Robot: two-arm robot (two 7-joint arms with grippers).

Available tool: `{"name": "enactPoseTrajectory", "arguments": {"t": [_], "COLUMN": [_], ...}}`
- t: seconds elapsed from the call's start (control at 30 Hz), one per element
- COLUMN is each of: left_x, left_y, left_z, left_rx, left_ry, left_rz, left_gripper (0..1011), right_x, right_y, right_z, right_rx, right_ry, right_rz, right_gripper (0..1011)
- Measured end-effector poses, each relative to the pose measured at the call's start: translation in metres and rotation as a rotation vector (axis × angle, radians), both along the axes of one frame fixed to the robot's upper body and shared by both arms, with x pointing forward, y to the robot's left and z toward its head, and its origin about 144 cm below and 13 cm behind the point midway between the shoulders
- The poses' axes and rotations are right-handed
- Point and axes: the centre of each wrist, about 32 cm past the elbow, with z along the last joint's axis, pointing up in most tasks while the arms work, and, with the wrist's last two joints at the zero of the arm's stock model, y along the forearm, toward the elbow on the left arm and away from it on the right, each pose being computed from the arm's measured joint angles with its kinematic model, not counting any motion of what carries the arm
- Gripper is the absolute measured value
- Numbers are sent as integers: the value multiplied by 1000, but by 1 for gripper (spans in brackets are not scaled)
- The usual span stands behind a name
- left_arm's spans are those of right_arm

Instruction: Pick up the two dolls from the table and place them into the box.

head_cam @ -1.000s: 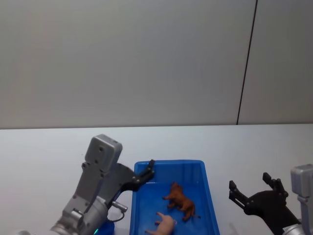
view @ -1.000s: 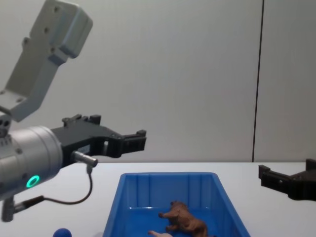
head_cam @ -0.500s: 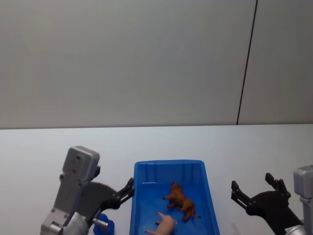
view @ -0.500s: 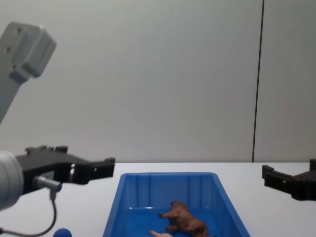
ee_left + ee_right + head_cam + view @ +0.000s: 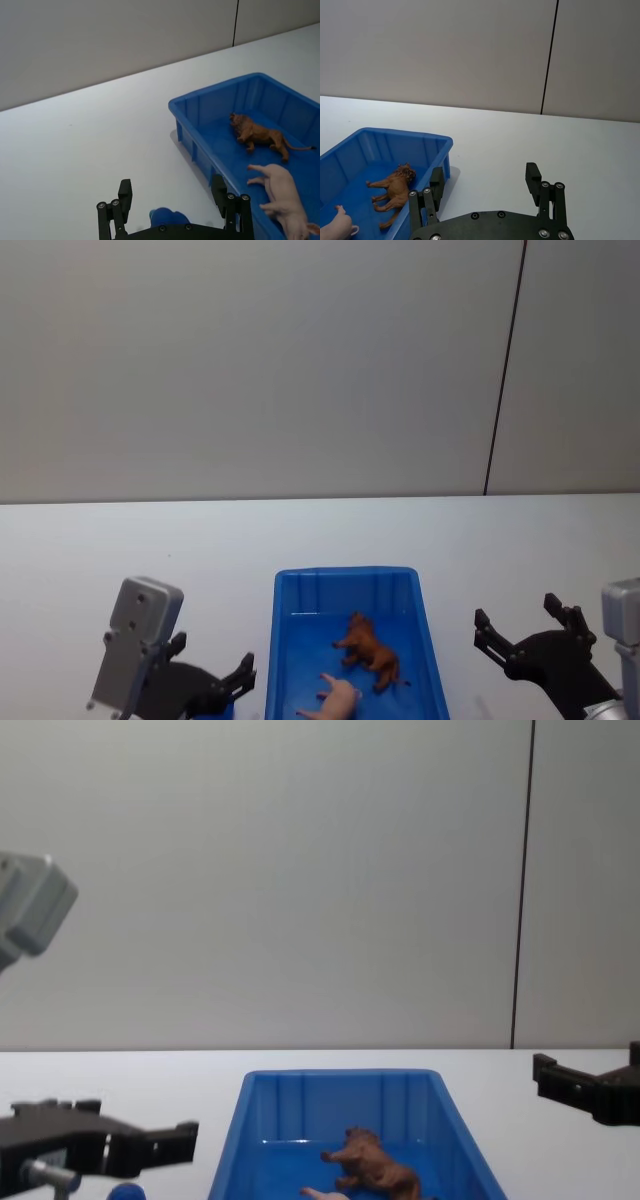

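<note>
Both dolls lie inside the blue box (image 5: 345, 572): the brown maned doll (image 5: 370, 648) near its middle and the pale pink doll (image 5: 340, 700) at its near end. In the left wrist view the brown doll (image 5: 257, 136) and pink doll (image 5: 282, 192) rest on the box (image 5: 215, 86) floor. My left gripper (image 5: 210, 658) hovers open and empty, low to the left of the box. On the box's right, my right gripper (image 5: 517, 615) is also open and holds nothing. The right wrist view shows the box (image 5: 395, 133) and brown doll (image 5: 395, 187) beyond the open right gripper (image 5: 485, 173).
A small blue object (image 5: 167, 218) sits on the white table (image 5: 100, 540) just under my left gripper, left of the box. A plain grey wall with a dark vertical seam (image 5: 505, 370) stands behind the table.
My left arm has drawn back from the box's left rim, sinking down and to the left, gripper still open. The right gripper has barely moved. The dolls lie as before.
</note>
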Motion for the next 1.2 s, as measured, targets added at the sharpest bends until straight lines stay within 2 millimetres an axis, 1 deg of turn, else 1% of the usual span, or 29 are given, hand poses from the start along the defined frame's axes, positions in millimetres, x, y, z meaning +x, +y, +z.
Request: {"name": "enactPoseTrajectory", "arguments": {"t": [0.33,0.5,0.57,0.7,0.77,0.87,0.9,0.93,1.03,1.07,1.1,1.2], "left_x": [2,5,7,11,13,17,17,19,21,22,23,24], "left_y": [9,13,15,17,18,20,20,21,22,23,23,24], "left_z": [-16,-21,-23,-26,-27,-30,-30,-32,-33,-35,-36,-37], "left_rx": [0,5,9,16,19,24,24,25,26,27,27,26], "left_ry": [62,75,80,84,86,89,89,92,93,94,95,97], "left_rz": [-2,-4,-3,-5,-7,-11,-11,-12,-15,-15,-18,-20], "left_gripper": [1001,1002,981,871,838,730,730,672,618,547,506,425], "right_x": [0,0,0,0,0,0,0,0,0,0,0,0], "right_y": [0,0,0,0,0,0,0,0,0,0,0,0], "right_z": [0,0,0,0,0,0,0,0,0,0,0,0], "right_rx": [0,0,0,0,0,0,0,0,0,0,0,0], "right_ry": [0,1,1,1,1,1,1,1,1,1,1,1], "right_rz": [-1,-1,-1,-1,-1,-1,-1,-1,-1,-1,-1,-1], "right_gripper": [1001,1001,1001,1001,1001,1001,1001,1001,1001,1001,1001,1001]}}
